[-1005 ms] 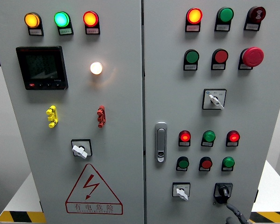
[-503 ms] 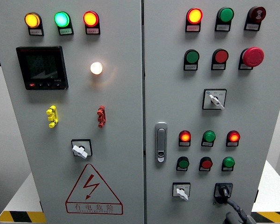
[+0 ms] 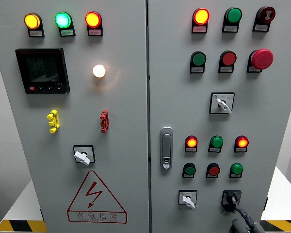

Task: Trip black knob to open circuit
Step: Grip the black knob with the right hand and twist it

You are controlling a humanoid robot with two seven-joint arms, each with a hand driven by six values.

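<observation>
The black knob point(image 3: 231, 198) sits in a square plate at the lower right of the cabinet's right door point(image 3: 262, 116). My right hand point(image 3: 243, 220) comes up from the bottom edge, just below and to the right of the knob. Its dark tip reaches the knob's lower edge, and most of the hand is cut off by the frame. I cannot tell whether it grips the knob. My left arm does not show.
A white selector switch point(image 3: 187, 199) sits left of the black knob. Above are rows of red and green lamps and buttons point(image 3: 213, 142), another selector point(image 3: 222, 103), a red mushroom button point(image 3: 262, 58) and the door handle point(image 3: 166, 148). The left door carries a meter point(image 3: 42, 70), lit lamps and a warning triangle point(image 3: 96, 196).
My right hand has risen slightly at the bottom right and stays against the knob's lower edge. The whole view has shifted a little to the left.
</observation>
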